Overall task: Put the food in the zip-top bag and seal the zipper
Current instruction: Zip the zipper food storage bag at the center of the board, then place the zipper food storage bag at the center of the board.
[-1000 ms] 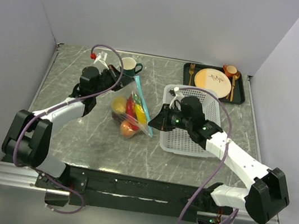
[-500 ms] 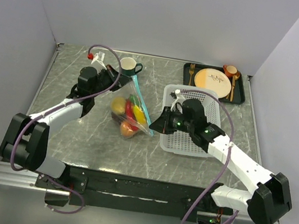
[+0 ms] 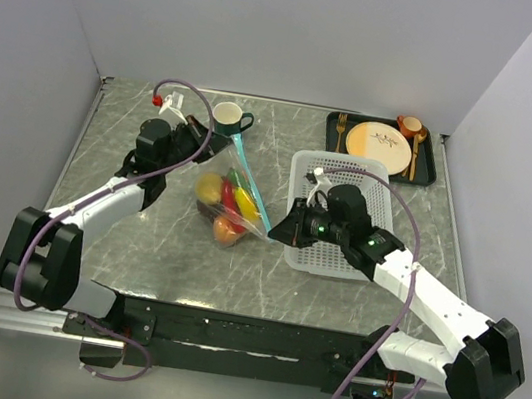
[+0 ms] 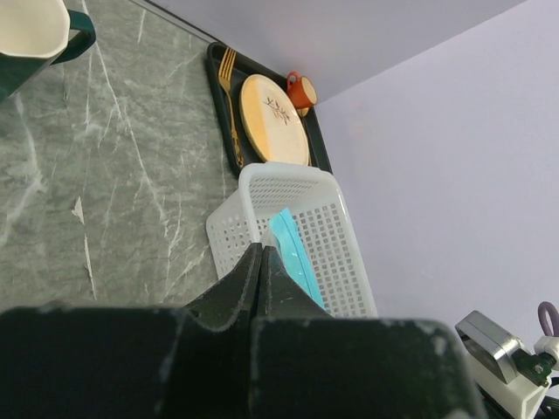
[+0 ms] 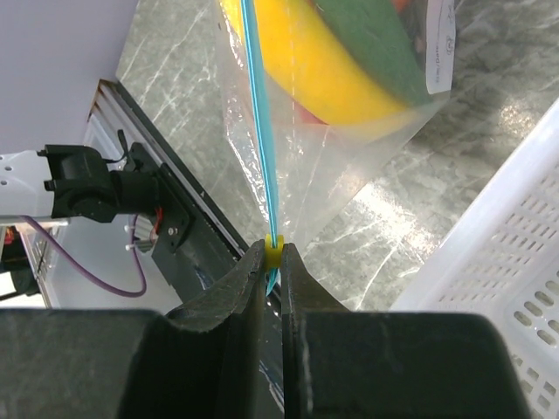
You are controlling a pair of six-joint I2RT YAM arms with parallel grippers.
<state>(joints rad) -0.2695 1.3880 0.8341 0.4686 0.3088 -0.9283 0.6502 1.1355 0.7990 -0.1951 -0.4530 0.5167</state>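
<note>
Pinches the zipper at both ends and pulls it taut, a slanted teal line running from far-left to near-right. Grips the far end with the left fingers, pressed flat together on the strip, just beside the green mug. Clamps the near end with the right fingers, all but closed, a small yellow tab caught between the tips.

Hangs the zip-top bag under that line, bulging out to its left over the middle of the bench; cannot tell whether the bottom touches the stone. Shows the food through the clear plastic: lemon at the far side, red chili beside it, peach at the near end, dark grapes low on the left, green pepper pressed against a yellow piece in the right wrist view. Reads there as one thin, unbroken teal line up from the tab.

Tight on the right: fingers hard by the near-left corner of the white mesh basket, hardly any gap. Plenty of bare stone left of the bag and nearer, right out to the bench's front edge. Tray with its plate well apart in the far-right corner.
</note>
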